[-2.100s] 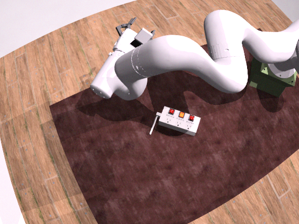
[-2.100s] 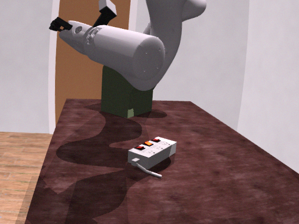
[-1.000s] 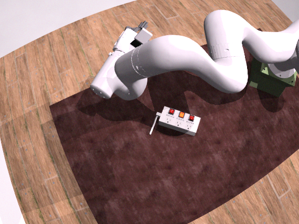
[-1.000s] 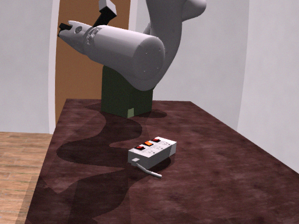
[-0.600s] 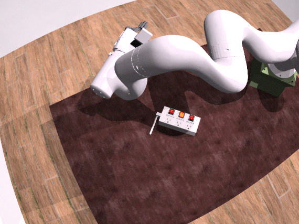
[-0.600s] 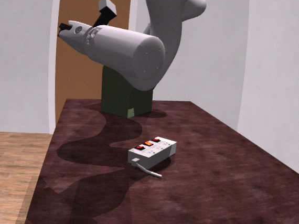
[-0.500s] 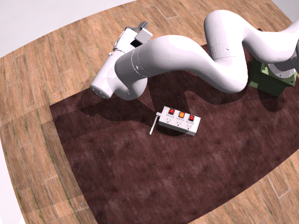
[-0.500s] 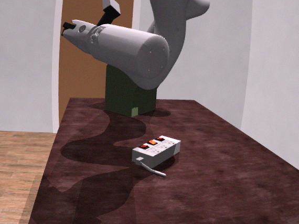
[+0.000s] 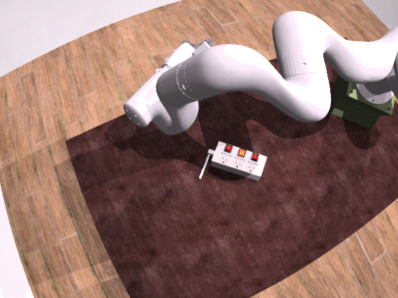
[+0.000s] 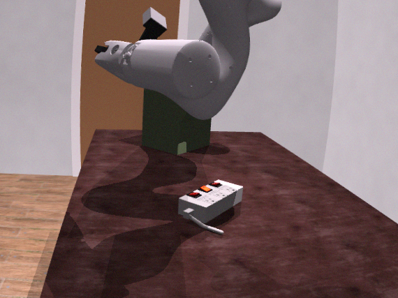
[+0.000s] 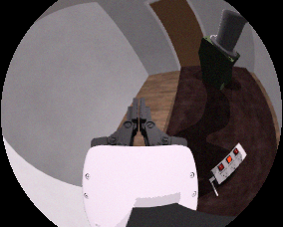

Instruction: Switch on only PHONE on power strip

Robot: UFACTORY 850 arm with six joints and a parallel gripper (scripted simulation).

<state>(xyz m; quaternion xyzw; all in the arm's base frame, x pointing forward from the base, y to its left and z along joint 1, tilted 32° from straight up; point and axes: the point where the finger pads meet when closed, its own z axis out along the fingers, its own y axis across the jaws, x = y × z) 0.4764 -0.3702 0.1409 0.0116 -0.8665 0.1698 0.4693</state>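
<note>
A white power strip (image 9: 239, 160) lies flat on the dark red mat, right way up, with three rocker switches along its far edge and a short white cable stub (image 9: 204, 167) at its left end. The left switch (image 9: 227, 148) and right switch (image 9: 255, 156) look dark red; the middle switch (image 9: 241, 152) glows orange. The labels are too small to read. The strip also shows in the exterior view (image 10: 210, 199) and the wrist view (image 11: 227, 160). My gripper (image 10: 100, 49) is shut on nothing, held high in the air, well away from the strip; the wrist view (image 11: 140, 117) shows its fingers together.
The arm's green base block (image 10: 174, 126) stands at the far end of the mat. The arm's elbow and forearm (image 9: 195, 81) hang over the mat above and behind the strip. Wooden floor surrounds the mat; a brown door (image 10: 129, 60) is behind.
</note>
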